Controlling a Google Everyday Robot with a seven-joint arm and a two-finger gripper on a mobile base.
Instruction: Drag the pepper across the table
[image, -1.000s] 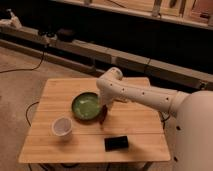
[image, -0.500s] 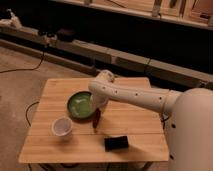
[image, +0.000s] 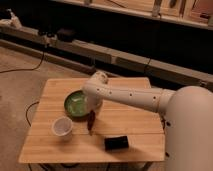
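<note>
The pepper (image: 91, 121), slim and dark red, is held in my gripper over the light wooden table (image: 135, 117) just in front of the right side of the green bowl (image: 75, 104). My white arm reaches in from the right over the table. My gripper (image: 94, 108) hangs under the arm's end, around the pepper's upper end and beside the bowl's rim.
A white cup (image: 62, 126) stands front left of the pepper. A black rectangular block (image: 116, 143) lies near the table's front edge. Cables run over the floor on the left. A long shelf with gear runs behind the table.
The arm's end has swung left toward the bowl. The pepper has shifted a little to the left along the table.
</note>
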